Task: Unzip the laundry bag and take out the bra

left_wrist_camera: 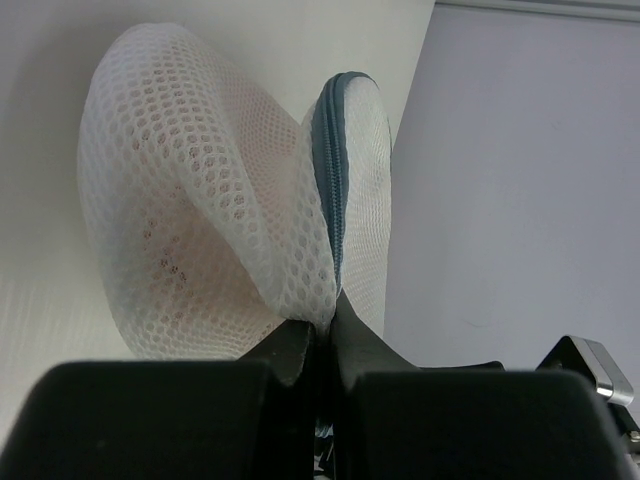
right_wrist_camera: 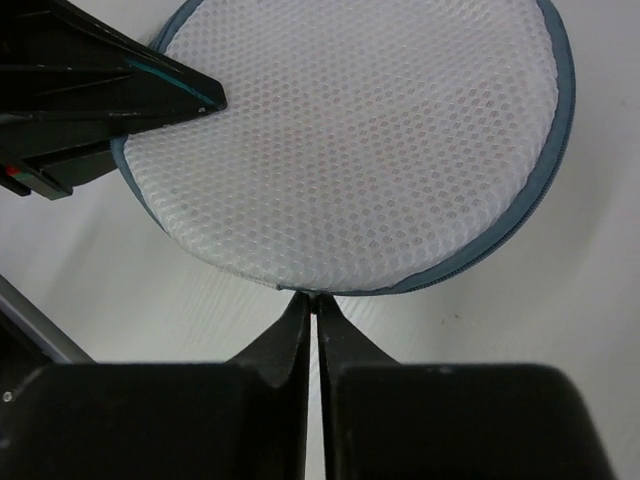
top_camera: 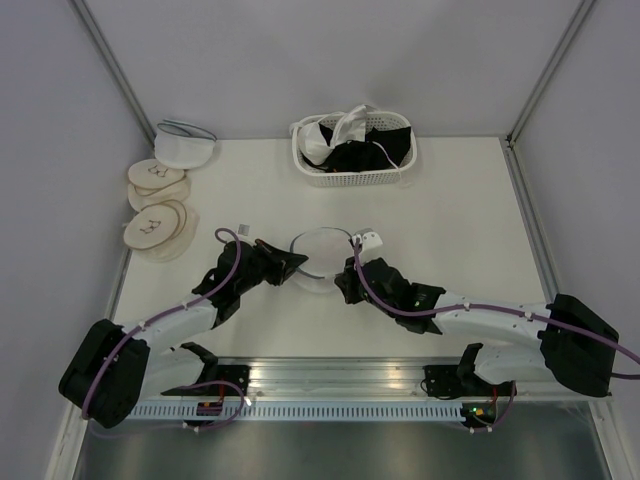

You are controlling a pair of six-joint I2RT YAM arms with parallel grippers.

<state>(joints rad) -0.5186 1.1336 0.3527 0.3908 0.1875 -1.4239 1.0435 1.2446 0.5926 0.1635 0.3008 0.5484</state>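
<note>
The laundry bag (top_camera: 322, 252) is a round white mesh case with a dark blue-grey zipper (right_wrist_camera: 545, 190) round its rim, held up off the table between both grippers. My left gripper (top_camera: 297, 263) is shut, pinching the mesh at the bag's left edge (left_wrist_camera: 300, 280) beside the zipper (left_wrist_camera: 328, 170), and lifts that edge. My right gripper (top_camera: 347, 274) is shut on the rim at the zipper's end (right_wrist_camera: 316, 294), on the bag's near side. A faint pink-beige tint (left_wrist_camera: 165, 250) shows through the mesh. The bra's shape cannot be made out.
A white basket (top_camera: 400, 172) with black and white garments stands at the back centre. A white domed bag with a grey-blue rim (top_camera: 184, 143) and stacked tan round discs (top_camera: 157, 205) lie at the far left. A metal rail (top_camera: 340, 375) runs along the near edge.
</note>
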